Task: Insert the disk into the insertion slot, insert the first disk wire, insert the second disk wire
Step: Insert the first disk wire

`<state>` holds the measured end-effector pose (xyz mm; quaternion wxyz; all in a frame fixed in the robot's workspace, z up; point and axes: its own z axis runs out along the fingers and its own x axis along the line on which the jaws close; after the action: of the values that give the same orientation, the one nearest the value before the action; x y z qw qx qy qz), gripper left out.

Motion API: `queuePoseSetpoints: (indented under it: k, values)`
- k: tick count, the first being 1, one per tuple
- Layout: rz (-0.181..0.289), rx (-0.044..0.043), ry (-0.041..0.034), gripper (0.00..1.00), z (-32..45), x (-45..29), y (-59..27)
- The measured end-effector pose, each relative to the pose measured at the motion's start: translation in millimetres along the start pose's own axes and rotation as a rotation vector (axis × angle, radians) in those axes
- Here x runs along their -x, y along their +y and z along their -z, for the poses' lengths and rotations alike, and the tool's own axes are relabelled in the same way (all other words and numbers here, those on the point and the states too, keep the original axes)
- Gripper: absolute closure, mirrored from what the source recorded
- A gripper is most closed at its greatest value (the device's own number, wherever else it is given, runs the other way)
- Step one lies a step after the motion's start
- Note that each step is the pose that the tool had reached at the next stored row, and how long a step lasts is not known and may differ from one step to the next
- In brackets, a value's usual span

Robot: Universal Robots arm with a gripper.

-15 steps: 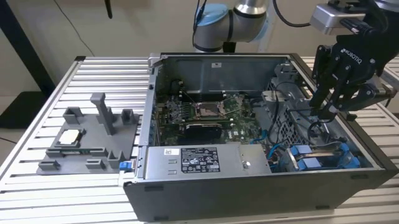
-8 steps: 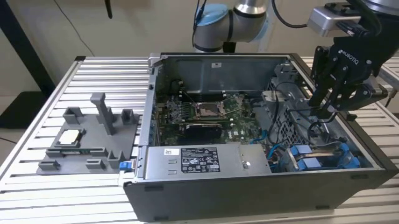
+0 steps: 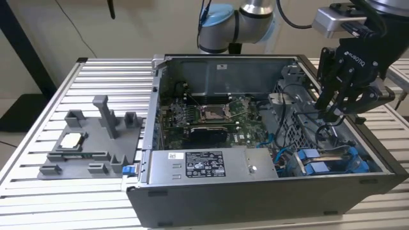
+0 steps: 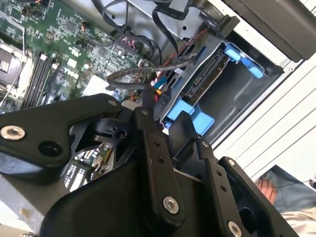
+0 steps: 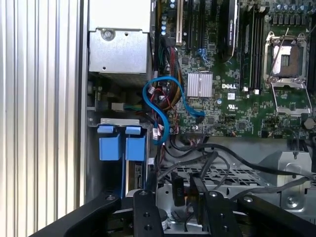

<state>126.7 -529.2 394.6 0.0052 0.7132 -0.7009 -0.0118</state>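
Exterior, gripper: black multi-link gripper (image 3: 332, 112) above the open grey computer case (image 3: 255, 201), toward the exterior view's right; grip state cannot be told.
Exterior, disk: silver-grey hard drive in blue plastic carrier (image 3: 310, 163), in the case's near corner, near the gripper.
Second wrist, slot: dark grey metal drive bay (image 4: 200, 54) holding the drive (image 4: 205, 79).
First wrist, disk: drive (image 5: 109, 148) showing two blue carrier ends, beside a looped blue cable (image 5: 165, 129).

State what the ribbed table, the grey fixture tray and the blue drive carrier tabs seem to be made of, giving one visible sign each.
Table: probably bare aluminium; pale silvery slats with a soft sheen.
Fixture tray: likely matte plastic; dull even grey, moulded-looking shapes.
Carrier tabs: plastic by the look; uniform bright blue, smooth faces.
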Motion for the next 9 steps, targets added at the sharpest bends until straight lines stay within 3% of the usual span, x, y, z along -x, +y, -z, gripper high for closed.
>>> queuePoseSetpoints:
  k: [9]
  values:
    - [0.0,-0.0005,0.0001,0.62,0.0,0.1,0.0]
